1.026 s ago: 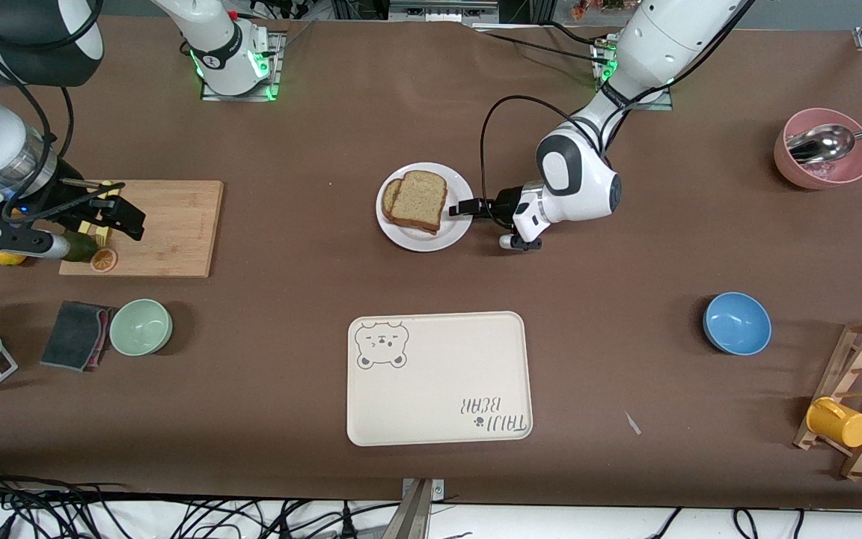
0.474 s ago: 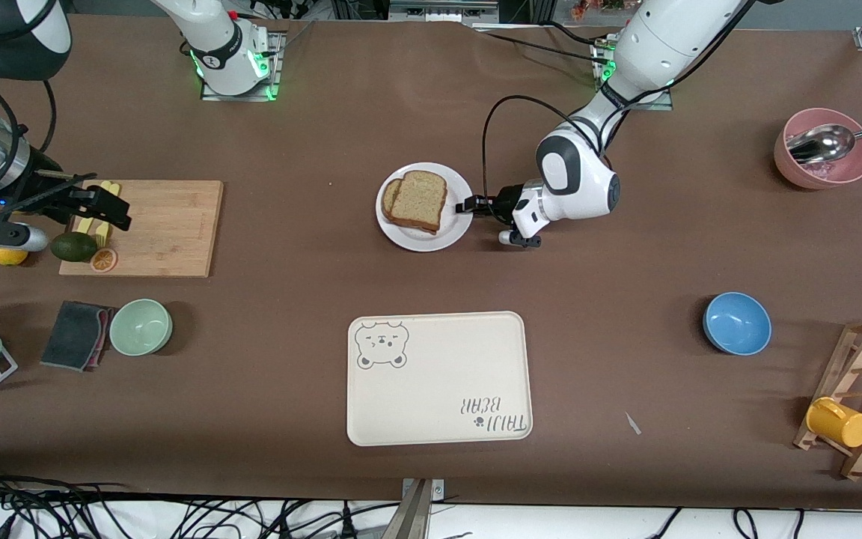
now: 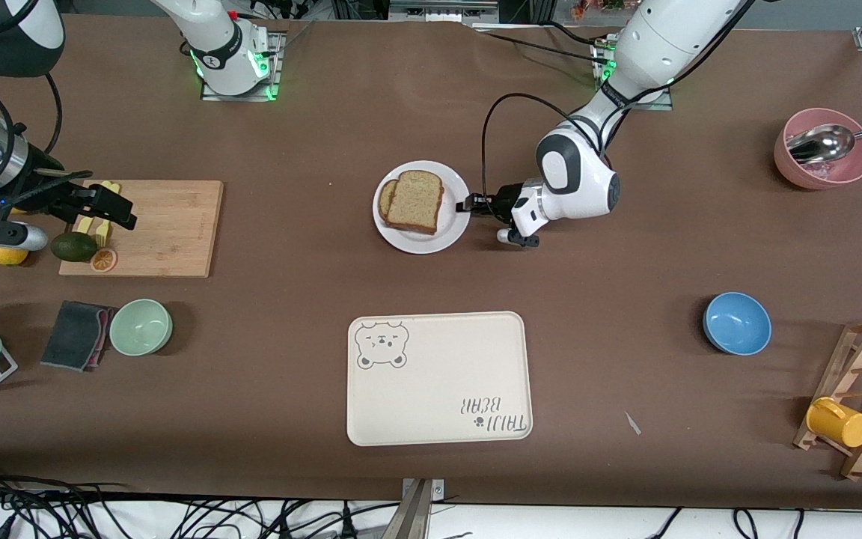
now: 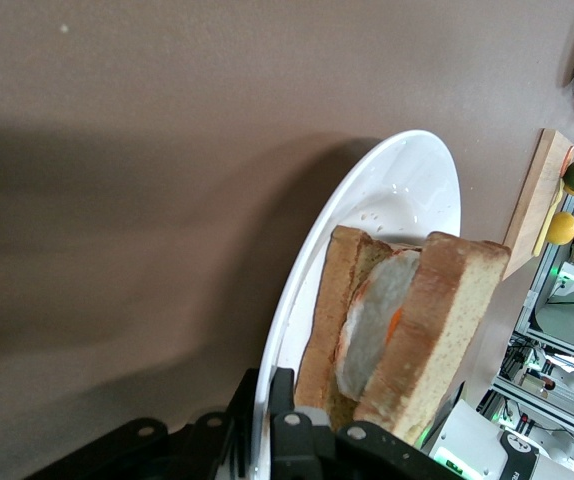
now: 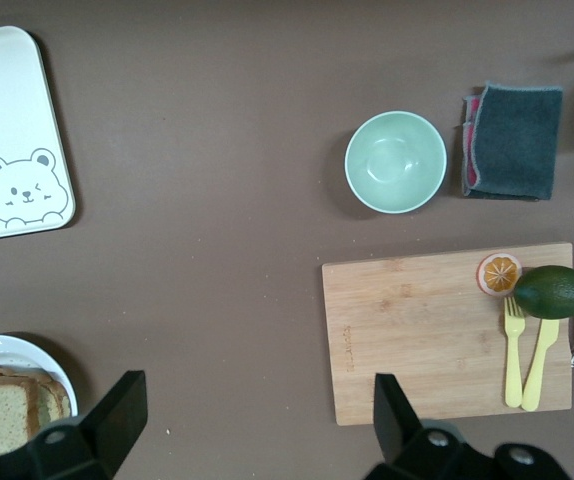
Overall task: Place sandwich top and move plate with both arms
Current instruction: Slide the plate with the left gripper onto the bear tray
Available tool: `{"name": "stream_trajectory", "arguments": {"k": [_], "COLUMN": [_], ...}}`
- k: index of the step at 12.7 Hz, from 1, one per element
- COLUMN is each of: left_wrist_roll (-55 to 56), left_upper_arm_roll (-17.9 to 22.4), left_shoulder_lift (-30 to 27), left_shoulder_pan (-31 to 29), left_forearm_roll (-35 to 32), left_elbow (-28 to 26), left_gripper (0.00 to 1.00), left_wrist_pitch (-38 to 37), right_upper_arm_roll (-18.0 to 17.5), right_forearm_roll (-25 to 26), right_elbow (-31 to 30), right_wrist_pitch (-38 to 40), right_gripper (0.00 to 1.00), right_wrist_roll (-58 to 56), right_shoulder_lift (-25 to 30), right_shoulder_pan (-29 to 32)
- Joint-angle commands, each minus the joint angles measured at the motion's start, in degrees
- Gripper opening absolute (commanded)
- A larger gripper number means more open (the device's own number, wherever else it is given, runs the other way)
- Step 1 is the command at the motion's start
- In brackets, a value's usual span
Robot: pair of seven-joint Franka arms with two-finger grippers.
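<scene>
The right arm has barely moved and the plate (image 3: pixel 421 207) has nudged a touch toward its end of the table, left gripper (image 3: pixel 468 204) clamped on its rim at three o'clock. Right gripper (image 3: pixel 113 207), fingers spread wide and empty, hovers over the cutting board (image 3: pixel 161 224). Sandwich top (image 3: pixel 415 201) sits placed on the stack. At six o'clock from the plate, the cream tray (image 3: pixel 438 378) reads "TAIJI BEAR".

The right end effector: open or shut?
Open: the right end effector shows its fingers spread wide apart, holding nothing.
</scene>
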State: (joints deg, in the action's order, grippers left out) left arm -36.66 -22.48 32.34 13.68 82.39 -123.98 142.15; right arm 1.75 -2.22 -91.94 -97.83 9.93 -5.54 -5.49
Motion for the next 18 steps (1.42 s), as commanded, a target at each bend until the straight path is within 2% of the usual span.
{"name": "stream_trajectory", "arguments": {"k": [1, 9, 13, 15, 17, 18], "left_wrist_roll": [1.05, 7.91, 8.53, 9.23, 10.03, 10.03], "left_upper_arm_roll": [0.15, 1.56, 4.98, 6.21, 6.39, 6.39], "left_shoulder_lift": [-2.27, -1.94, 0.61, 3.50, 8.24, 9.39], "left_shoulder_pan": [-0.32, -4.72, -4.63, -4.46, -3.85, -3.32], "left_forearm_roll": [2.25, 1.90, 1.54, 1.55, 1.28, 1.28], "left_elbow": [0.49, 11.72, 18.15, 22.61, 28.68, 29.92], "left_gripper": [0.00, 0.00, 0.00, 0.00, 0.00, 0.00], "left_wrist_pitch": [1.20, 1.29, 1.29, 1.38, 5.65, 7.42], "right_upper_arm_roll": [-0.08, -0.08, 0.54, 0.62, 2.29, 2.56], "right_forearm_roll": [1.60, 1.87, 1.87, 1.61, 1.17, 1.08], "right_elbow": [1.06, 2.03, 2.12, 2.12, 2.03, 2.12], "right_wrist_pitch": [0.89, 0.89, 2.38, 2.64, 2.73, 3.25], "right_gripper": [1.00, 1.00, 1.00, 1.00, 1.00, 1.00], "right_wrist_roll": [-1.05, 0.08, 0.27, 0.27, 0.27, 0.27], "right_shoulder_lift": [1.06, 0.53, 1.24, 2.29, 2.29, 2.29], "right_shoulder_pan": [-0.04, -0.48, -0.40, -0.31, -0.31, -0.31]}}
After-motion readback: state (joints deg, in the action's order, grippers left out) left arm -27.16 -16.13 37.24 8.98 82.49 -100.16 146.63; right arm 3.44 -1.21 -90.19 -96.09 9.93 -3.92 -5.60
